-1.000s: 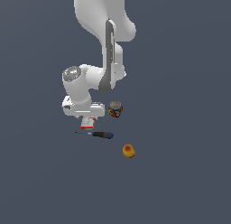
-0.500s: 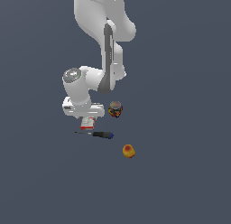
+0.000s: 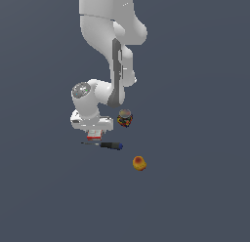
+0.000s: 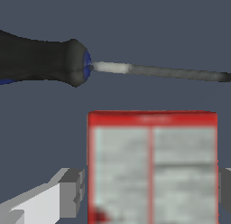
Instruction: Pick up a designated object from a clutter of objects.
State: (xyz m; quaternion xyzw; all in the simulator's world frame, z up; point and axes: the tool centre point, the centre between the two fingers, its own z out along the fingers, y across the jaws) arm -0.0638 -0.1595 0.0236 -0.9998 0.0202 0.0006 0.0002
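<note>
The orange-red fruit (image 3: 139, 163) lies nearest, toward the exterior view's right. Beyond it, the screwdriver (image 3: 108, 145) with a blue-black handle lies flat on the grey table (image 3: 195, 187), close beside the box (image 4: 152, 166). The box is small and flat, with white-grey faces, red edges and a thin red line down its middle. It sits under the arm, between the fingers (image 4: 67, 193) of the pincer (image 3: 94, 134), which stands open with a narrow gap either side. Farthest is the multicoloured jar (image 3: 125, 118).
</note>
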